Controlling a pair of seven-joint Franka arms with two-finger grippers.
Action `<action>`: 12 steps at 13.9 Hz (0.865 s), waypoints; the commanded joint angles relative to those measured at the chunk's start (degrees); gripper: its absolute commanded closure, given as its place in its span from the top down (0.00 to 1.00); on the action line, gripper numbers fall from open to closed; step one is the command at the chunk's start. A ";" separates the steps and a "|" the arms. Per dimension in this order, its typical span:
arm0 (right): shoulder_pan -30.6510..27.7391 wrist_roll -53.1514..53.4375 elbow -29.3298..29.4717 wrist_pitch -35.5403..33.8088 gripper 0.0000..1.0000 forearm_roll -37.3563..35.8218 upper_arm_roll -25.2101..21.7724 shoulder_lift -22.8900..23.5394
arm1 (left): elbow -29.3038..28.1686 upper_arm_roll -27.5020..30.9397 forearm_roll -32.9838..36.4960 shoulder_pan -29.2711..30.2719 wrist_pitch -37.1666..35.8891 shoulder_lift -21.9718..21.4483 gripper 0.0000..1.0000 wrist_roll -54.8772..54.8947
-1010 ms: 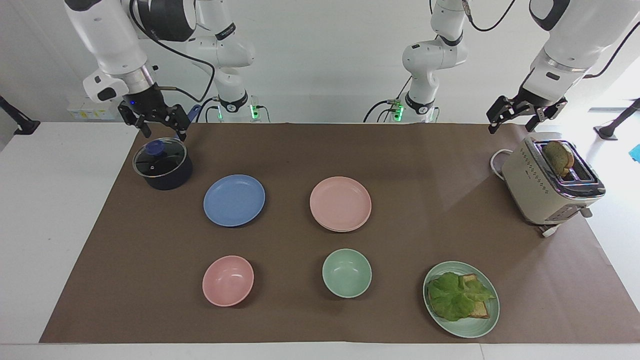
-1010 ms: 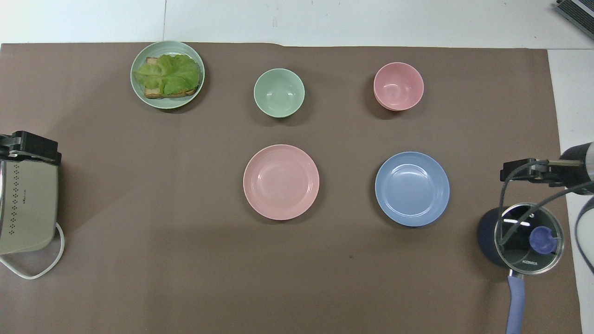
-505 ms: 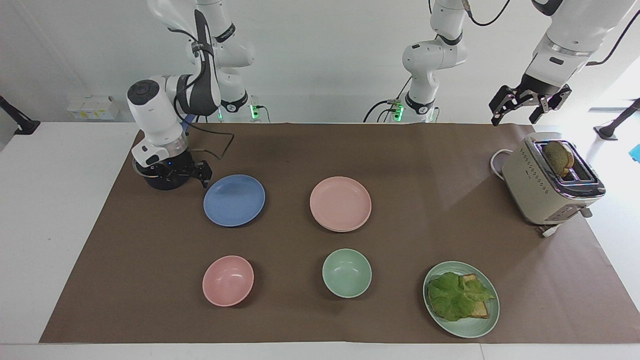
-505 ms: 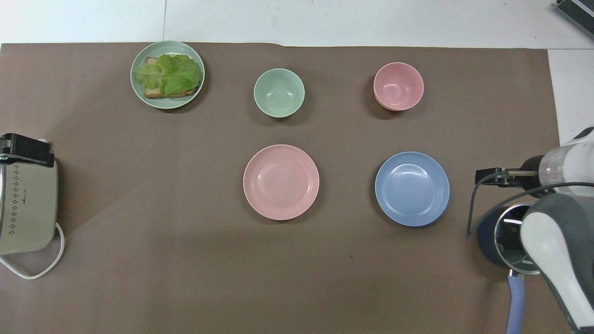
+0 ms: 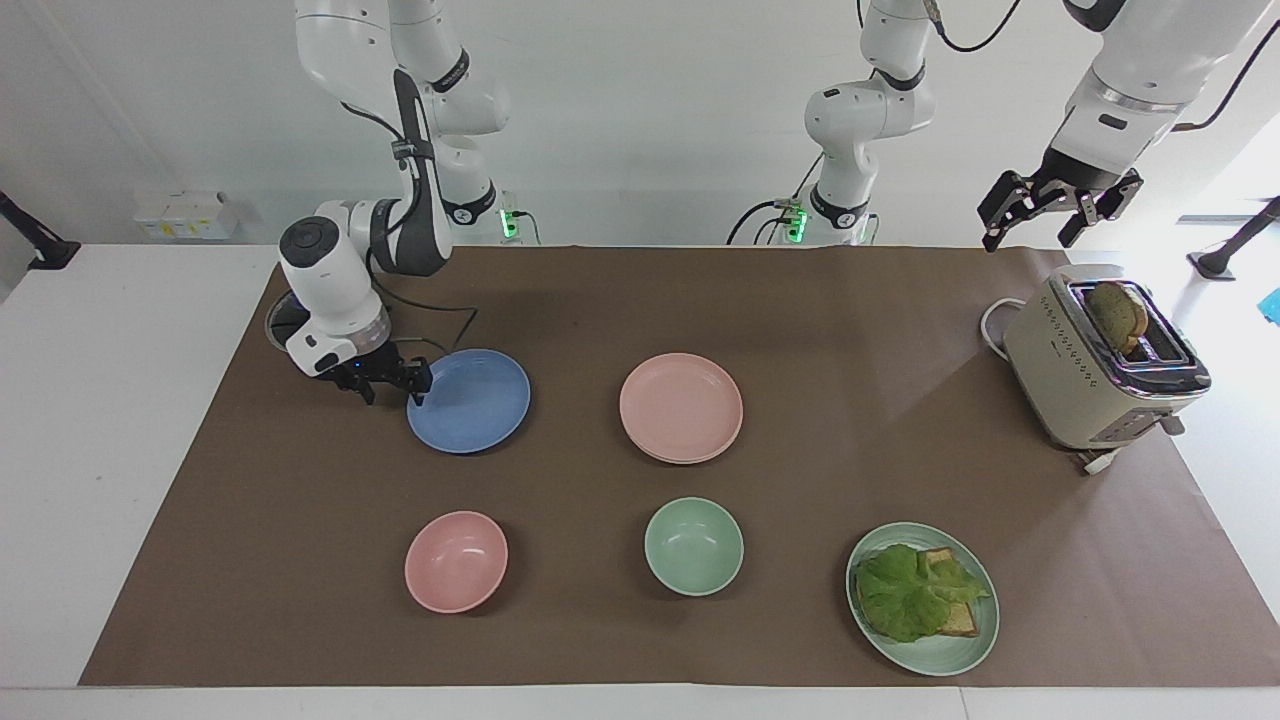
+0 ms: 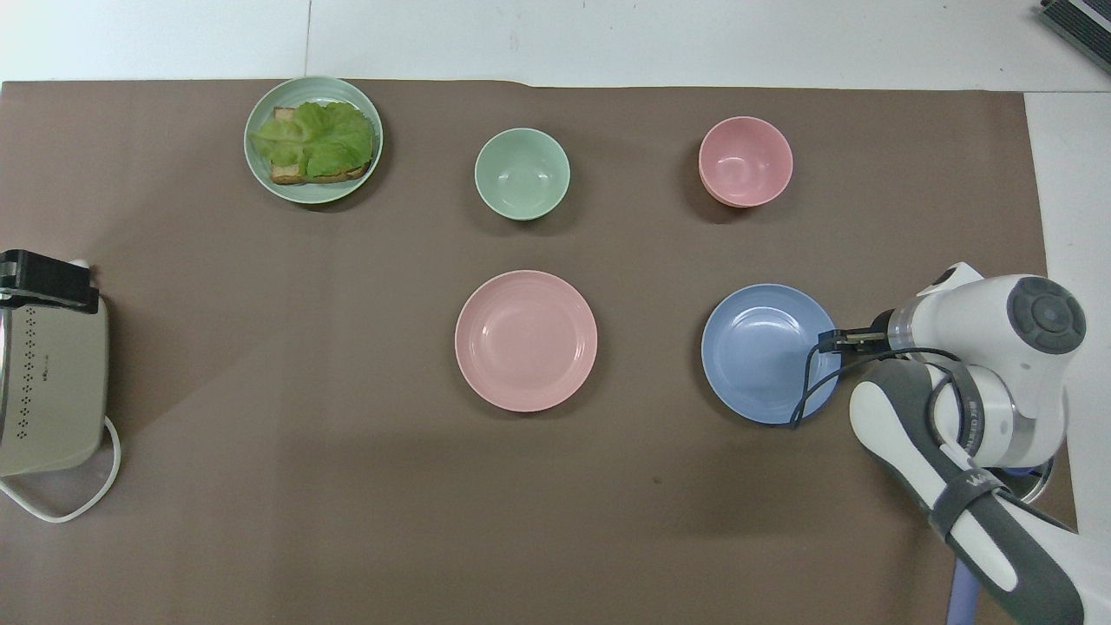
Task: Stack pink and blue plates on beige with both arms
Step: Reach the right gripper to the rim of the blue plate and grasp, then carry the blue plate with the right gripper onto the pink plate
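The blue plate [image 5: 475,405] [image 6: 764,356] lies flat on the brown mat toward the right arm's end. My right gripper [image 5: 392,392] [image 6: 833,340] is down at that plate's rim on the side toward the right arm's end, open, with one fingertip over the rim. The pink plate [image 5: 681,405] [image 6: 526,340] lies beside the blue one at mid-table. A thin pale edge shows under the pink plate; I cannot tell whether it is the beige plate. My left gripper [image 5: 1050,210] [image 6: 48,282] hangs open over the toaster, holding nothing.
A pink bowl [image 5: 456,561], a green bowl [image 5: 694,546] and a green plate [image 5: 965,650] with lettuce and bread sit farther from the robots. The toaster [image 5: 1080,385] holds a slice of bread. A dark pot [image 5: 278,322] is mostly hidden by the right arm.
The right arm came almost straight down to the blue plate's rim, and its fingers have narrowed a little. The left gripper rose slightly over the toaster.
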 commanded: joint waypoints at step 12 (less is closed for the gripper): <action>1.02 -2.39 -0.02 -1.83 0.00 3.60 0.53 -2.63 | 0.05 -0.25 0.54 0.54 -0.95 -0.39 1.00 0.56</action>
